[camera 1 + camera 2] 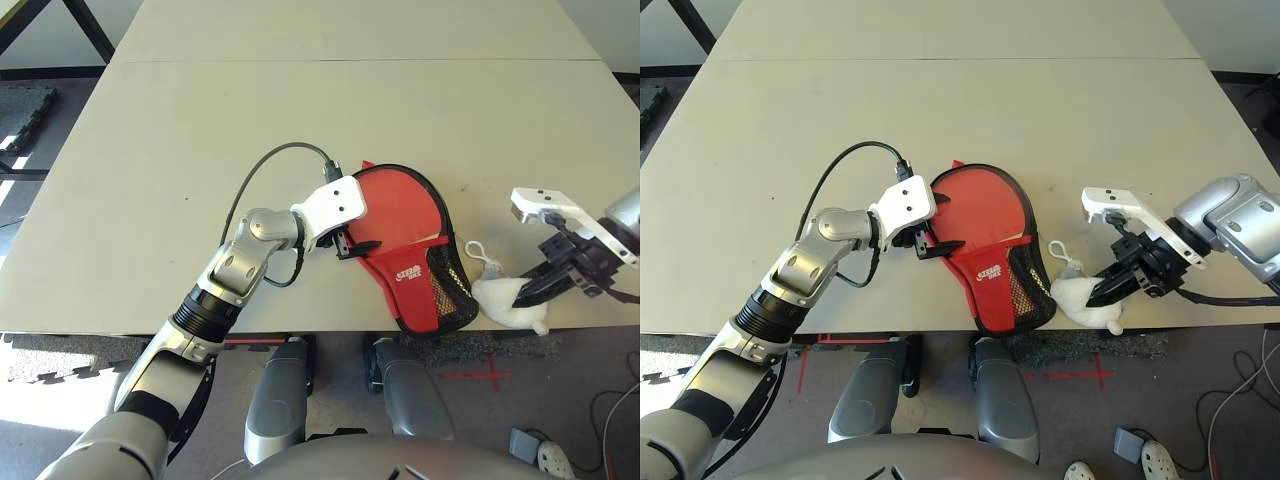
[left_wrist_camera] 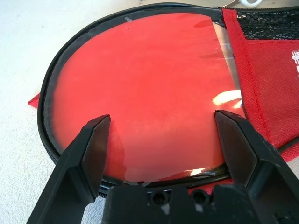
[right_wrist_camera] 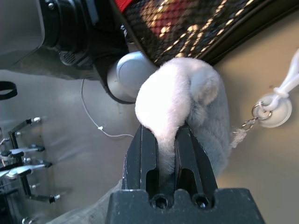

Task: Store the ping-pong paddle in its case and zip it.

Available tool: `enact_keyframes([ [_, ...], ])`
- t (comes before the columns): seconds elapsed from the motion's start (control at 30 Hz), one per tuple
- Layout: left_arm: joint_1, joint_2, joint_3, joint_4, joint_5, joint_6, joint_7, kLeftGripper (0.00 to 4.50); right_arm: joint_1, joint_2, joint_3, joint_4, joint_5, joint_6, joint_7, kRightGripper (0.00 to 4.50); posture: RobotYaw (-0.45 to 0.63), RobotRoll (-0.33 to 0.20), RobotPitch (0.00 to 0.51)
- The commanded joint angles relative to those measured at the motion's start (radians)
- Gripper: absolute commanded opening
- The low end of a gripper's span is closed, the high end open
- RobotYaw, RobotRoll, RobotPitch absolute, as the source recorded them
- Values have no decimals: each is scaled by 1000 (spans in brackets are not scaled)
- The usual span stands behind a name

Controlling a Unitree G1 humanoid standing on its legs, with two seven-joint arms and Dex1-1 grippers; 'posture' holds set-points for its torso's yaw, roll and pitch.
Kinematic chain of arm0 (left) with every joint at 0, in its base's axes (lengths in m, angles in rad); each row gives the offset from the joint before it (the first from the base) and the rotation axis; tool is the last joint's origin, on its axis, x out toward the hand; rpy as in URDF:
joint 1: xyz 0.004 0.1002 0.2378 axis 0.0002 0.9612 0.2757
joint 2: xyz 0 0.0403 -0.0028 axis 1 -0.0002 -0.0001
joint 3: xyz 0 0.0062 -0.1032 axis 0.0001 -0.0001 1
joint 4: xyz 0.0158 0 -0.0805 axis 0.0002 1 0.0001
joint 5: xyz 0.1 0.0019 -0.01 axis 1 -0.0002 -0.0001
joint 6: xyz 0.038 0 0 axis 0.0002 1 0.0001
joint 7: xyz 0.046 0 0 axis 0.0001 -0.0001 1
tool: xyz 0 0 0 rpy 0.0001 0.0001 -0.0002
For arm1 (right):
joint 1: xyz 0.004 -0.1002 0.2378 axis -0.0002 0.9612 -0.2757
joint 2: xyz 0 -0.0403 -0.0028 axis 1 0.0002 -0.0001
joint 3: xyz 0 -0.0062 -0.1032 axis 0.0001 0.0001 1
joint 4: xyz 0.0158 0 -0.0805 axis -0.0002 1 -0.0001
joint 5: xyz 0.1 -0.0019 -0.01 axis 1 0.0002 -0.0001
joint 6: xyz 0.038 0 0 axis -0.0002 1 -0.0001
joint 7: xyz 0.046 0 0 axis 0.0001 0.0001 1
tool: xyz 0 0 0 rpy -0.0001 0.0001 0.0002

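Observation:
The case (image 1: pixel 412 272) lies near the table's front edge, red fabric up, with black piping, a white logo and a mesh pocket (image 1: pixel 450 290). The ping-pong paddle's (image 2: pixel 140 88) smooth red face lies inside the round black rim; its handle is hidden. My left gripper (image 1: pixel 355 245) is open at the case's left rim, its fingers spread just above the red face (image 1: pixel 395 205). To the right of the case, my right gripper (image 1: pixel 527 292) is shut on the fluffy pale grey pull charm (image 3: pixel 187 88), which rests at the front edge of the table (image 1: pixel 510 302).
A white loop and a metal ring (image 1: pixel 478 252) join the charm to the case. The pale table (image 1: pixel 200 150) runs wide to the left and far side. Its front edge (image 1: pixel 300 333) passes just below the case's tip, with grey floor beyond.

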Motion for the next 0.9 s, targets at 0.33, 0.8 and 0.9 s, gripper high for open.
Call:
enact_keyframes([
  [0.33, 35, 11, -48, 90, 43, 27, -4, 4500, 71, -87, 76, -99, 36, -41, 16, 71, 41, 0, 229],
  [0.8, 28, 16, -36, 81, 37, 22, -12, 4500, 7, 45, -61, 54, -5, 7, 16, 1780, 40, 0, 221],
  [0.9, 20, 23, -7, 42, 4, 41, -31, 4500, -52, 3, -45, 71, 55, -18, 16, 2959, 40, 0, 221],
])
